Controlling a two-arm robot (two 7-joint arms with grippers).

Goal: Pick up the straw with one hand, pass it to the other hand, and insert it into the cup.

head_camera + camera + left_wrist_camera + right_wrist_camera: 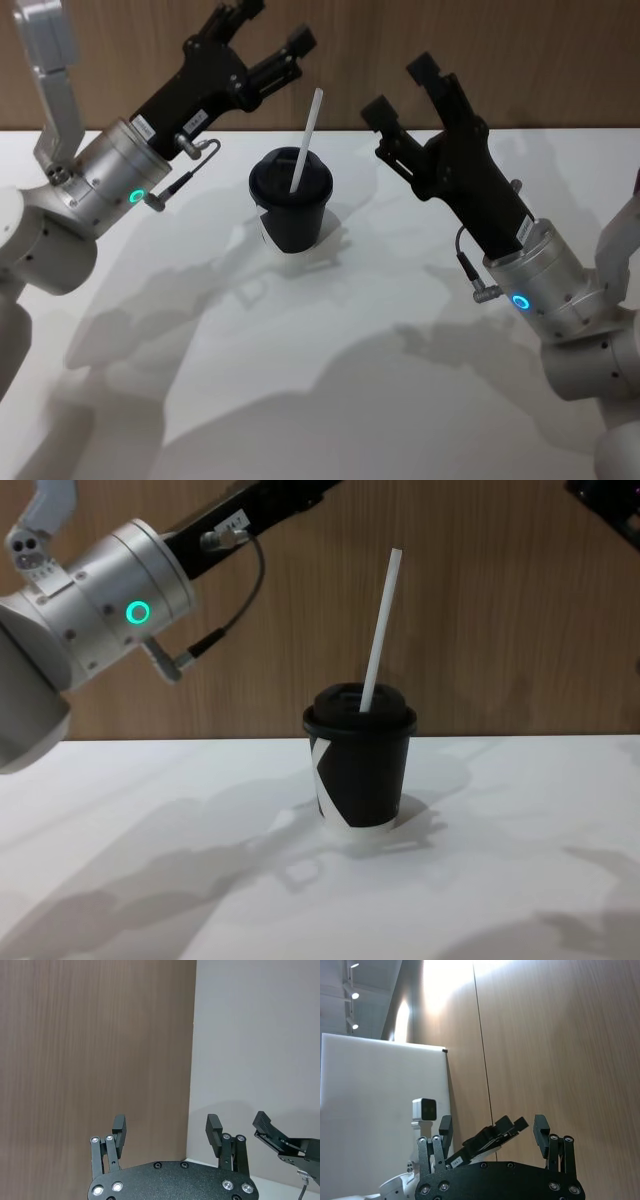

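Observation:
The black cup (pixel 292 215) (pixel 360 770) with its black lid stands upright mid-table. The white straw (pixel 307 135) (pixel 380 625) sticks through the lid, leaning slightly right, and no gripper touches it. My left gripper (pixel 272 28) (pixel 166 1125) is raised above and left of the cup, open and empty, pointing at the wooden wall. On the cup's right, my right gripper (pixel 400 90) (pixel 493 1125) is also lifted, open and empty. Each wrist view catches the other arm's gripper farther off.
The white table (pixel 300 380) carries nothing but the cup and the arms' shadows. A wood-panelled wall (pixel 500 630) rises right behind the table's far edge. The left arm's silver wrist (pixel 110 600) hangs high at the left.

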